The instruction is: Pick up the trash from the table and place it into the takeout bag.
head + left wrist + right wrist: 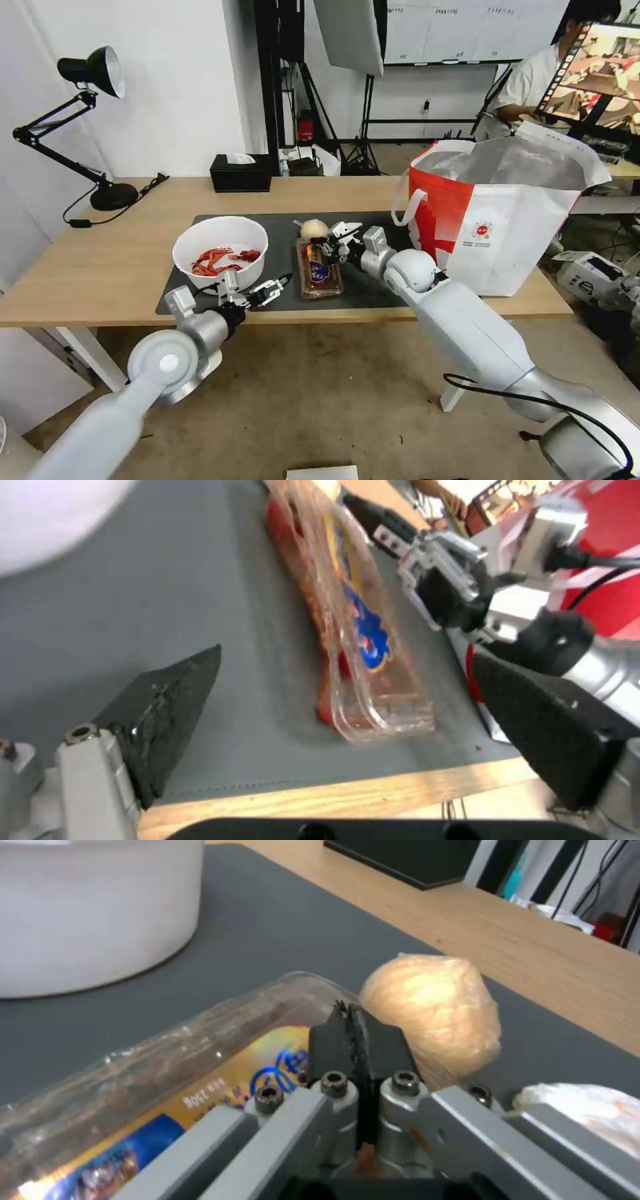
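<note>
From the head camera the clear tray (pixel 319 269) lies on the dark mat (pixel 373 287) between the white bowl (pixel 220 251) and takeout bag (pixel 497 213), the left wrist view shows the left gripper (pixel 347 720) spread wide just before the tray, and the right wrist view shows the right gripper (pixel 351 1027) pinched together at the tray's far end, beside the beige lump (pixel 433 1010).

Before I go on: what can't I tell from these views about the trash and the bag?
- Bag contents: head view, its near wall hides the inside.
- Tray far end: head view, right end effector covers it; whether the shut fingers pinch its rim is unclear.
- Bowl: left wrist view, cut off by the edge.
- Tissue: right wrist view, partly behind the end effector.
</note>
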